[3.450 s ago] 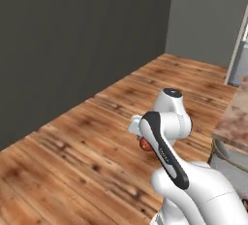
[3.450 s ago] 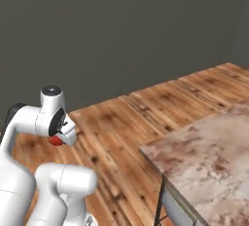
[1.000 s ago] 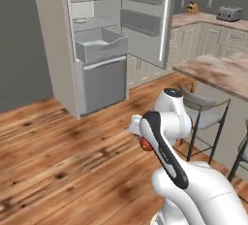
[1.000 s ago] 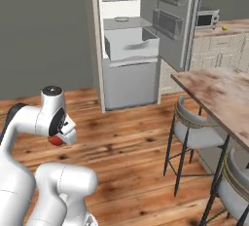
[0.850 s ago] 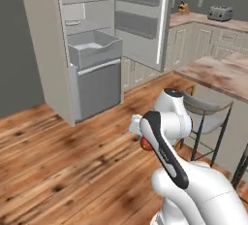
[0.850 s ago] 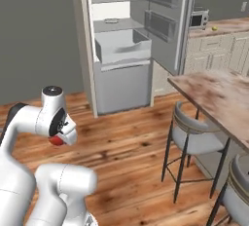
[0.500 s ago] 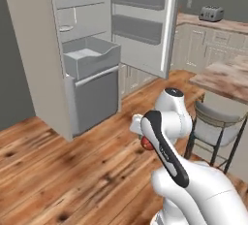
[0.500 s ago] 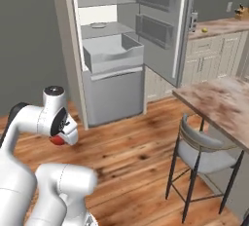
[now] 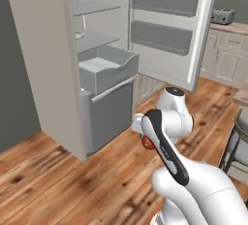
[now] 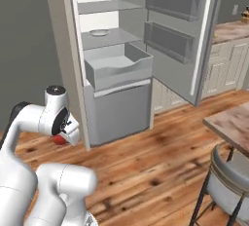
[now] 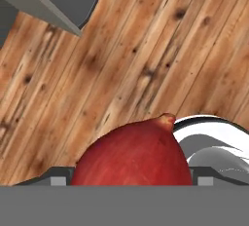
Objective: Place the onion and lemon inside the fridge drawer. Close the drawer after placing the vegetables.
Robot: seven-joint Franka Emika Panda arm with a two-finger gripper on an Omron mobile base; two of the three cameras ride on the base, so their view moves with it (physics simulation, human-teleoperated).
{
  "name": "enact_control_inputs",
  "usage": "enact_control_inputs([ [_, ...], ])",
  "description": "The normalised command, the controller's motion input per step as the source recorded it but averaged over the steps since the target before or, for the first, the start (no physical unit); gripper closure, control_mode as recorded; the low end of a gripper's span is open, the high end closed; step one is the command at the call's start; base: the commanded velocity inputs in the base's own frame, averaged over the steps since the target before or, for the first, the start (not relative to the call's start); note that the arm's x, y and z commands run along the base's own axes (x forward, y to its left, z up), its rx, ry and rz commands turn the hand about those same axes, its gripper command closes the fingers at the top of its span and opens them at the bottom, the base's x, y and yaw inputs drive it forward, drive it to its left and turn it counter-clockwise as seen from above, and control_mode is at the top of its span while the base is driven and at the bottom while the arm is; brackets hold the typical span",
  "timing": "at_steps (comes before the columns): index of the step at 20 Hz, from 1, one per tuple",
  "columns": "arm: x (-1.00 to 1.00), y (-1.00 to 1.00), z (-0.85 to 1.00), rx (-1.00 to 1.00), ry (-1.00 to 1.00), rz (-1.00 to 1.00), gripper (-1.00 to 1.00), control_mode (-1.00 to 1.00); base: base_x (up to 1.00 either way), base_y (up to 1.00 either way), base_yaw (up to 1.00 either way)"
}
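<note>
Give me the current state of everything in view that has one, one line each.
fridge door: swung wide open.
fridge drawer: pulled out, nothing visible inside.
lower fridge panel: shut.
onion: held between the jaws, off the floor.
gripper: closed on the onion, tucked low beside the arm.

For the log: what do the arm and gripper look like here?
The arm is glossy white, with rounded, bulbous links and a dark band running along one link. Its joint caps are dark grey or black with a pale ring. The gripper is white and blocky. No cables show, but the dark band has small white lettering.
</note>
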Motion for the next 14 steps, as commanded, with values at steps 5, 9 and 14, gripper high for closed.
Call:
enact_control_inputs([
  [5,0.00,0.00,0.00,0.00,0.00,0.00,1.00,1.00,1.00,0.08,0.00],
  [9,0.00,0.00,0.00,0.00,0.00,0.00,1.00,1.00,1.00,0.00,0.03],
  [14,0.00,0.00,0.00,0.00,0.00,0.00,1.00,1.00,1.00,0.00,0.07],
])
